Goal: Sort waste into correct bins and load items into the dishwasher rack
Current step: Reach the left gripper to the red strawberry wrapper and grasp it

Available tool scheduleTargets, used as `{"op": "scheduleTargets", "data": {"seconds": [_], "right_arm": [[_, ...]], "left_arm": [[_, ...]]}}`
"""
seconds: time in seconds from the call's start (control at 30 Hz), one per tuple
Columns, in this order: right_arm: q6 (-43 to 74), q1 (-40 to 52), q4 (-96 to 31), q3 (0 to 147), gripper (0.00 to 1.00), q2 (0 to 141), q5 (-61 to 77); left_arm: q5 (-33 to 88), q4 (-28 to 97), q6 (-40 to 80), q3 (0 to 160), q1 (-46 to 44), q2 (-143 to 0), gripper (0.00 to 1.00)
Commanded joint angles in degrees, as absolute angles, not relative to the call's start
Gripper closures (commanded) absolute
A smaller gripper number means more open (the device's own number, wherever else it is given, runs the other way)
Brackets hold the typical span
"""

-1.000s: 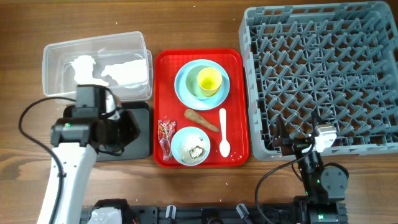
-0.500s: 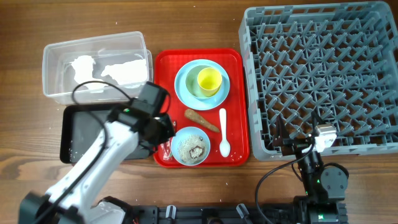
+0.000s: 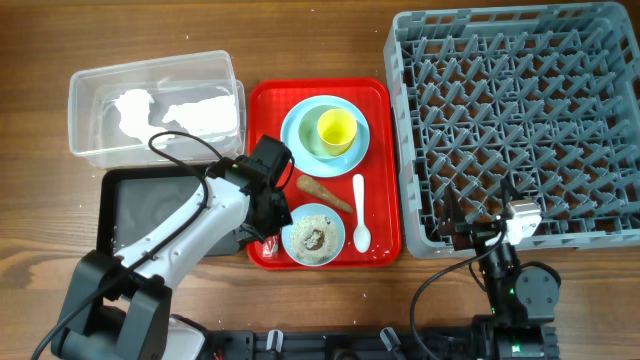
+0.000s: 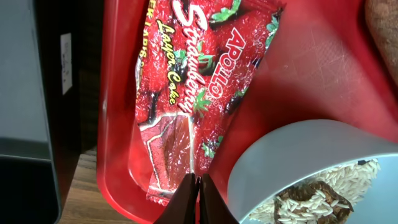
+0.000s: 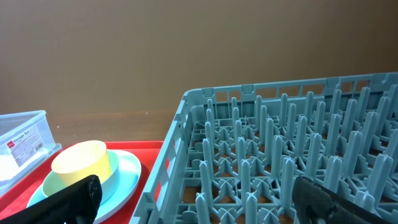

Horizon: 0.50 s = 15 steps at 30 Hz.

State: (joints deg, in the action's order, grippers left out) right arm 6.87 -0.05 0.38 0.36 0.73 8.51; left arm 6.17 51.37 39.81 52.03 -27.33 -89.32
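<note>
Red snack wrapper lies flat on the red tray, stretched out ahead of the left gripper, whose tips sit right at its near edge; the fingers are drawn together to a thin slit, and whether any foil is pinched between them cannot be told. Room is tight on both sides of the hand: to its left in the wrist view the tray's raised rim runs just beside the wrapper's long edge, with the black tray close beyond it and a corner of wooden table nearer the wrist; to its right a light-blue bowl holding rice-like crumbs stands just beside the wrapper – its wall crowds the fingertips. Farther ahead and to the right a brown food stick lies on open tray floor, apart from the wrapper, with the white spoon beyond it. The right gripper is spread wide and holds nothing; the dishwasher rack fills the space in front of it.
</note>
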Motion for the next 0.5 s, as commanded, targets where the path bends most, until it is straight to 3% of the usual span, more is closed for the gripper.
{"op": "scheduleTargets", "data": {"seconds": [0.0,0.27,0.47], "right_arm": [[7.6,-0.3,0.6,0.3,0.00,0.2,8.3],[7.6,-0.2,0.6,0.3,0.00,0.2,8.3],[7.6,-0.3,0.6,0.3,0.00,0.2,8.3]], "left_arm": [[8.1,51.2,40.7,51.6,-27.5,-89.6,0.96],[19.4,46.3,33.5,51.6,-27.5,-89.6,0.96],[17.2,46.0,30.3,51.6,-27.5,-89.6,0.77]]}}
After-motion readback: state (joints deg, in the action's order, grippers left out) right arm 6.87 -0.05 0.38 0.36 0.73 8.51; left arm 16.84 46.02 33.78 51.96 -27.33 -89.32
